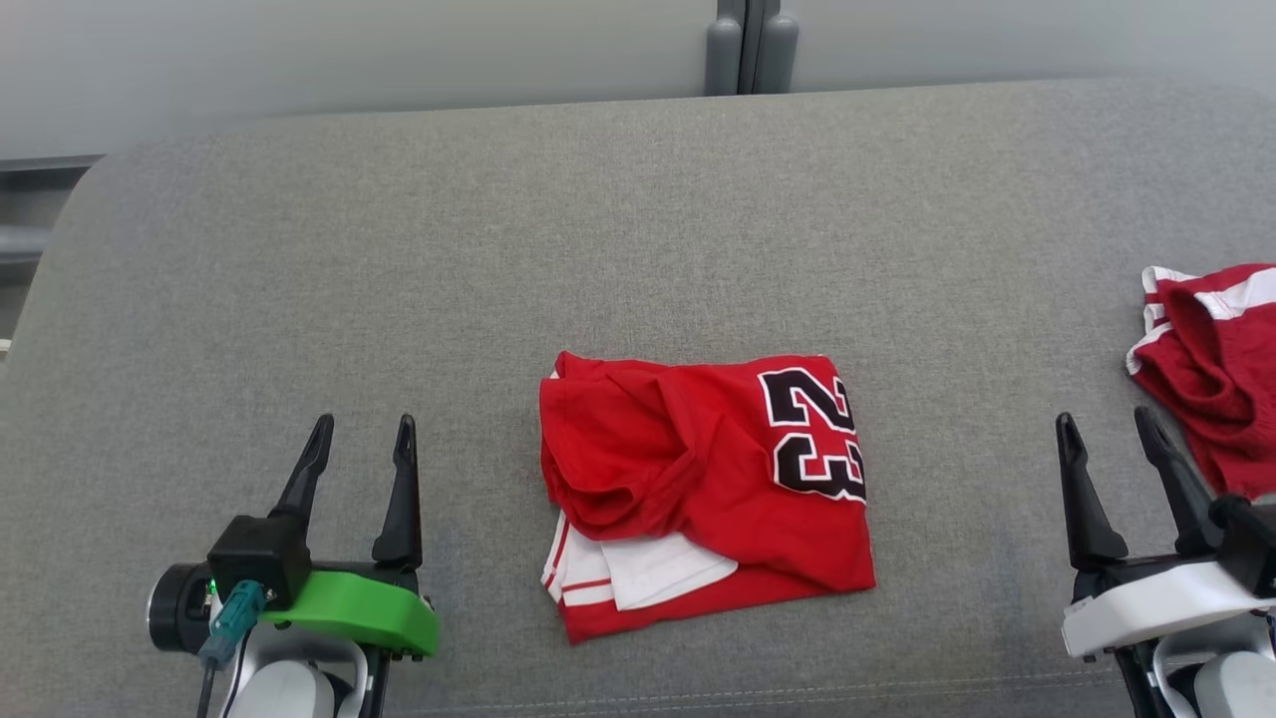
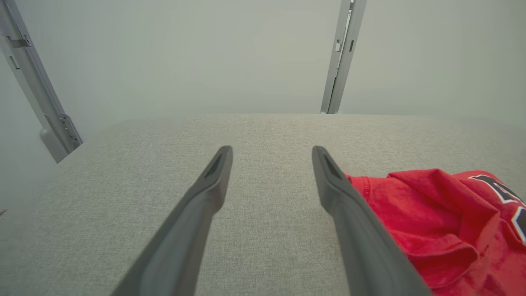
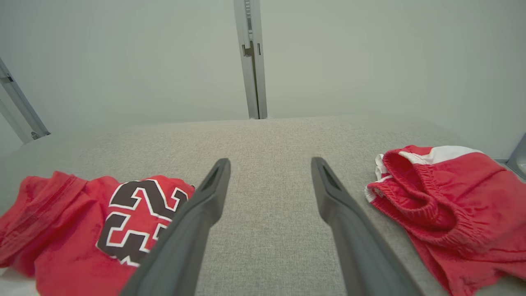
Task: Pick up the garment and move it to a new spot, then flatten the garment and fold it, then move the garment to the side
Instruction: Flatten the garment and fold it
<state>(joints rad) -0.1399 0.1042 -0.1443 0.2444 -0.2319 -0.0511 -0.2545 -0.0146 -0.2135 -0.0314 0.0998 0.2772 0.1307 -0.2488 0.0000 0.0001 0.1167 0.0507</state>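
Head view: your jersey (image 1: 703, 489) looks folded; left end effector (image 1: 364, 424) and right end effector (image 1: 1105, 417) spread, empty; moving it aside remains.

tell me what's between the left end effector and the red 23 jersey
Nothing: bare grey upholstery runs from the left end effector to the jersey, clearest in the head view.

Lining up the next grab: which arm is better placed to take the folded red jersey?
Probably left. The left tool, open, stands slightly nearer the jersey than the right tool, which has the red shorts crowding its outer side.
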